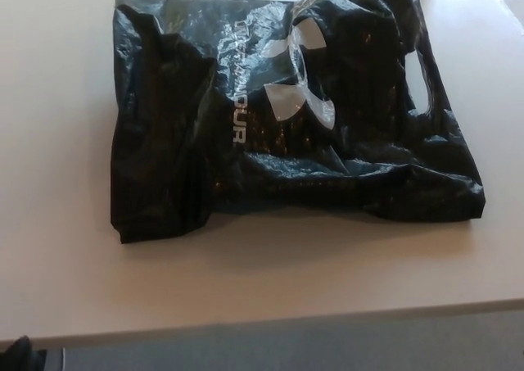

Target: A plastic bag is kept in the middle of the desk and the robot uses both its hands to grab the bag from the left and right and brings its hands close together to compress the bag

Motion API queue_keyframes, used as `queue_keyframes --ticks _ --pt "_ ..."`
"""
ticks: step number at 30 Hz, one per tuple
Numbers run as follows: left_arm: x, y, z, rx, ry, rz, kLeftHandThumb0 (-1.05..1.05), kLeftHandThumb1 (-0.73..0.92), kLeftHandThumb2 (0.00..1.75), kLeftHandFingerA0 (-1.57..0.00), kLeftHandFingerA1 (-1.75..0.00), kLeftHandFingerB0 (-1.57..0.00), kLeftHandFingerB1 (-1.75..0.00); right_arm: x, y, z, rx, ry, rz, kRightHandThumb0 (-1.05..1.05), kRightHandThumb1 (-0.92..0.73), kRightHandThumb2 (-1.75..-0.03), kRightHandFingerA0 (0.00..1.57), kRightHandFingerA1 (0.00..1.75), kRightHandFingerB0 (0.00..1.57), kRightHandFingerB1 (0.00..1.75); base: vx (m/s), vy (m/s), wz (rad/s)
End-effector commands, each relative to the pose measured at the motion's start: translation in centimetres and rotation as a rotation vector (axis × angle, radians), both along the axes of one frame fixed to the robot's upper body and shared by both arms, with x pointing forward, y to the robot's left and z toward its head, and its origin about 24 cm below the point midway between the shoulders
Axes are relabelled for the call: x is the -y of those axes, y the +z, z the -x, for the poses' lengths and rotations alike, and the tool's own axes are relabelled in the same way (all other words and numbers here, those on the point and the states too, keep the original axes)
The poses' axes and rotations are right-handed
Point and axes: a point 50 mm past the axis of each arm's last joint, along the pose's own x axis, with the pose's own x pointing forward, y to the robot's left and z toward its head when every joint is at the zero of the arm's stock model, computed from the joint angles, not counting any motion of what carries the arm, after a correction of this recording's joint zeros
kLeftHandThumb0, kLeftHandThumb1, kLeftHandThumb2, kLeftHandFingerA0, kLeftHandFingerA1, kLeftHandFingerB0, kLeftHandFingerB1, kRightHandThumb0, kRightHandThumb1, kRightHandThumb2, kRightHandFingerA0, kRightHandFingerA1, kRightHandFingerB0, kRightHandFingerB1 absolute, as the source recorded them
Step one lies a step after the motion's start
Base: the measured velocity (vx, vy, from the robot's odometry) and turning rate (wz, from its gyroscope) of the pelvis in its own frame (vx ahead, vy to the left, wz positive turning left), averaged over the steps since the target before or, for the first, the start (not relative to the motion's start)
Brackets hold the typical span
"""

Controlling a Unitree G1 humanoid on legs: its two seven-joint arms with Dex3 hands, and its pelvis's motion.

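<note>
A crumpled black plastic bag point(278, 117) with white lettering lies flat across the desk point(262, 273).

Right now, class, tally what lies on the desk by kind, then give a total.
Black plastic bag: 1
Robot hands showing: 1
Total on the desk: 1
</note>
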Motion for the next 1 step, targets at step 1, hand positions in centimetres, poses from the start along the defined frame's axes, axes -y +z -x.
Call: queue_keyframes --ticks 1 --pt "-0.1 0.03 0.1 -0.015 -0.021 0.029 -0.64 0.79 1.14 -0.02 -0.3 -0.02 -0.32 0.24 0.24 0.14 0.009 -0.004 0.004 -0.35 -0.59 -1.13 0.0 0.49 0.0 0.48 0.0 0.0 0.0"
